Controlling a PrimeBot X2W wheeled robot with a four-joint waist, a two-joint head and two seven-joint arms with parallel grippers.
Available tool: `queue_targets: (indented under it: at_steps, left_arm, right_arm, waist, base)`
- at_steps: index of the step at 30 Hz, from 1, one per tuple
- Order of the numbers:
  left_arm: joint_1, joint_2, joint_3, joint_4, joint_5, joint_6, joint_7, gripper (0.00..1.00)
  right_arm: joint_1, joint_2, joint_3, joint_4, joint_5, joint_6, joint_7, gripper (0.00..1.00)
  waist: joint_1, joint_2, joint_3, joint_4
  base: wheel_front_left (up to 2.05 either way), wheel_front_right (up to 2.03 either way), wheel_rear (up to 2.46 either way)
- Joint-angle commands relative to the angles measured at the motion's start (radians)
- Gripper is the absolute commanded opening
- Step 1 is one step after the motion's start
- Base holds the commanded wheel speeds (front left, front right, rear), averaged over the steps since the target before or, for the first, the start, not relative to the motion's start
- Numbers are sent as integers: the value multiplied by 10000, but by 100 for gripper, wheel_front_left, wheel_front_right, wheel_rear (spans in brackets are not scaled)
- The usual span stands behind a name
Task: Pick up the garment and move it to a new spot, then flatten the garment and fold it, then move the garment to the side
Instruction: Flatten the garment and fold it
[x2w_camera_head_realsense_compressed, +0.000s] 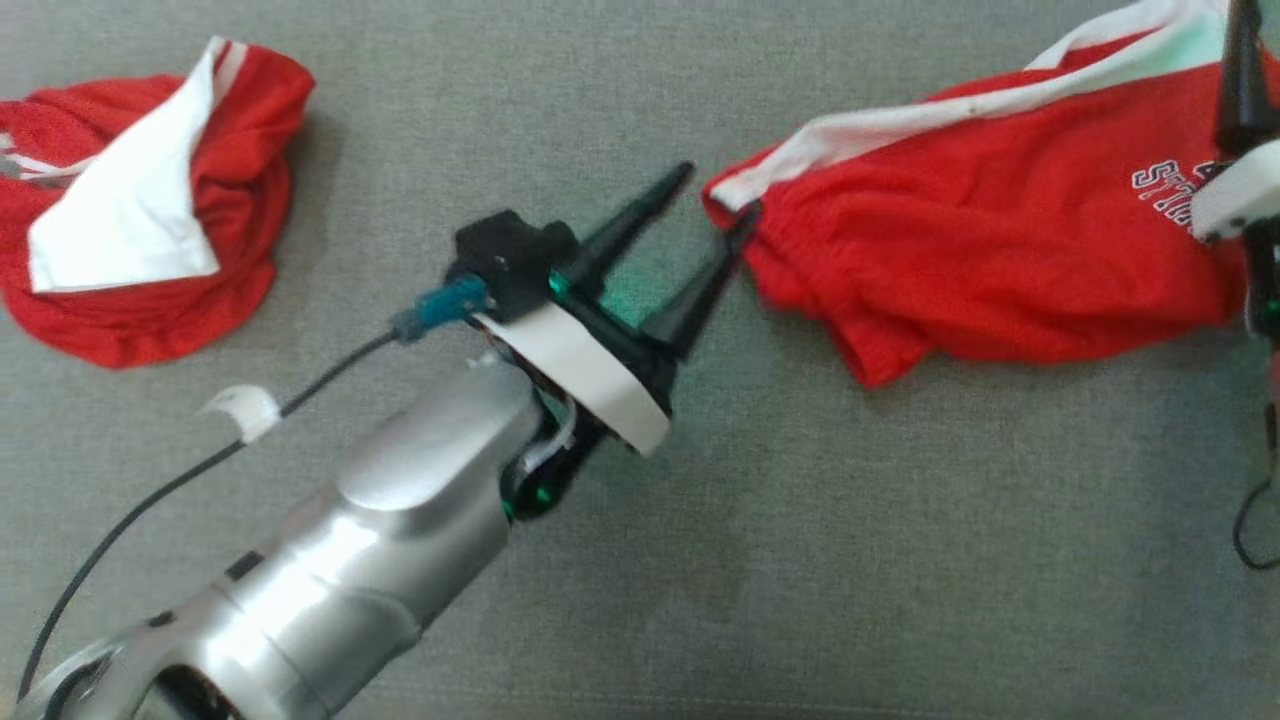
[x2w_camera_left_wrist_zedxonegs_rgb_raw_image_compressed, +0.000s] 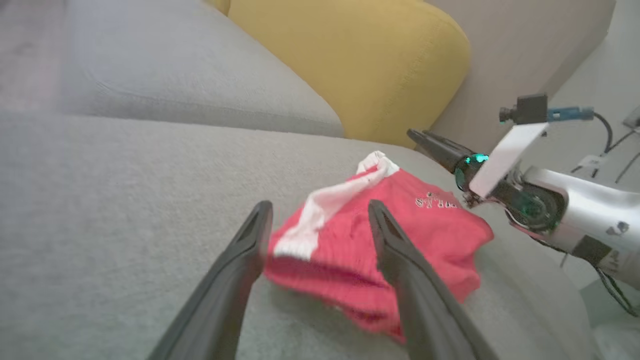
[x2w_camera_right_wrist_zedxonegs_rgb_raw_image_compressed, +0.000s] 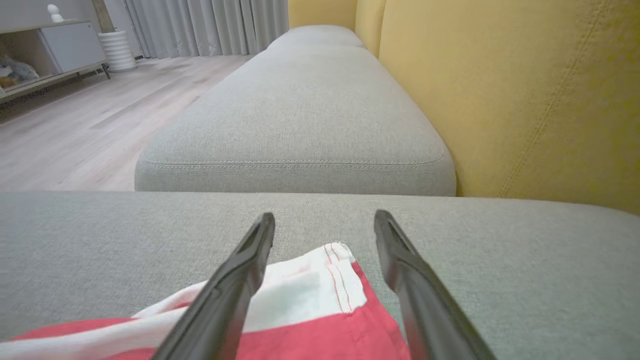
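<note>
The red cloth garment with white trim and white lettering (x2w_camera_head_realsense_compressed: 1000, 230) is lying crumpled on the grey fabric sofa cushion (x2w_camera_head_realsense_compressed: 850, 520), toward the right side of the head view. A white band is running along its far edge.

The left gripper (x2w_camera_head_realsense_compressed: 714, 194) is reaching toward the left end of the garment. Its two dark fingers are standing wide apart and are holding nothing. The tip of the nearer finger is touching, or almost touching, the corner with the white band; I cannot tell which. In the left wrist view the garment is lying on the cushion between and beyond the spread fingers.

The right gripper (x2w_camera_right_wrist_zedxonegs_rgb_raw_image_compressed: 325, 215) is also standing wide open and is gripping nothing. In its own wrist view a white-edged corner of the garment is lying flat on the cushion, under the gap between the two fingers. In the head view this gripper is showing at the right edge, over the lettered part of the garment.

A second red and white piece of cloth (x2w_camera_head_realsense_compressed: 140, 230) is lying bunched at the left edge of the head view, well apart from the garment. A mustard-yellow padded backrest (x2w_camera_right_wrist_zedxonegs_rgb_raw_image_compressed: 525, 100) is rising behind the cushion.
</note>
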Motion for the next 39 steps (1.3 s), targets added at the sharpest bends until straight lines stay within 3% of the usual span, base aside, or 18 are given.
queue_targets:
  at_steps: [1,8,12,18,19,20,21,26,39]
  left_arm:
    - [-209,120,527,-252,241,72,-107,100]
    - [2482,-137,4044,-2565,4138,1442,-121,100]
    - [4185,-312,5267,-3898,5858,1756,-122,100]
    - [5833,-701,6395,-5231,7361,1940,-123,100]
    - [6010,-762,6517,-5354,7488,1924,-123,100]
    - [6168,-823,6647,-5450,7580,1911,-123,100]
    - [6302,-873,6777,-5527,7667,1891,-123,100]
    - [6756,-1062,7206,-5576,7948,1689,-123,100]
    - [7440,-1251,7796,-5555,8226,1367,-124,100]
  right_arm:
    - [48,-244,149,-222,154,65,-85,100]
    - [1049,-1472,961,371,2145,65,1090,100]
    - [1777,-2224,1287,382,3483,65,2078,100]
    - [2486,-2840,1234,568,4606,65,3251,100]
    - [2524,-2871,1178,591,4692,65,3245,88]
    - [2550,-2871,1125,619,4769,65,3217,35]
    - [2565,-2846,1092,636,4837,65,3177,0]
    - [2612,-2679,820,952,4801,65,2488,0]
    - [3614,-2744,252,1476,4221,65,1355,0]
  waist:
    - [-2,0,-135,72]
    - [-2,0,-747,529]
    - [-2,0,-952,962]
    - [-2,0,-1056,1577]
    - [-2,0,-1081,1648]
    - [-2,0,-1117,1701]
    - [-2,0,-1157,1723]
    - [-2,0,-1563,1602]
    - [-2,0,-2627,342]
  base:
    - [0,0,0]
    - [0,0,0]
    - [0,0,0]
    - [0,0,0]
    - [0,0,0]
    - [0,0,0]
    - [0,0,0]
    - [0,0,0]
    - [0,0,0]
